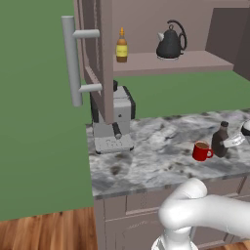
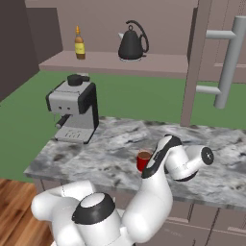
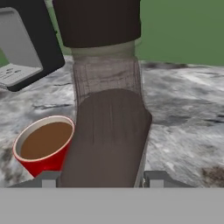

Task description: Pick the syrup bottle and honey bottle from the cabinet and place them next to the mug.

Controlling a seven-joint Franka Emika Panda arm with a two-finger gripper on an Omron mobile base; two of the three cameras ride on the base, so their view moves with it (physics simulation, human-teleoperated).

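The dark brown syrup bottle (image 3: 109,113) stands upright between my fingertips, right beside the red mug (image 3: 43,146). My gripper (image 3: 103,180) is shut on the bottle's body, one finger (image 3: 49,179) on each side. On the marble counter the syrup bottle (image 1: 220,139) is just right of the mug (image 1: 201,151), with the gripper (image 1: 233,141) reaching in from the right edge. The small amber honey bottle (image 1: 121,45) (image 2: 79,43) stands on the shelf of the open cabinet (image 1: 171,63). My arm partly hides the mug (image 2: 142,161).
A black kettle (image 1: 171,41) (image 2: 132,42) sits on the cabinet shelf right of the honey bottle. A grey coffee machine (image 1: 113,119) (image 2: 74,108) stands at the counter's left end. The open cabinet door with its bar handle (image 1: 73,61) (image 2: 228,62) juts forward.
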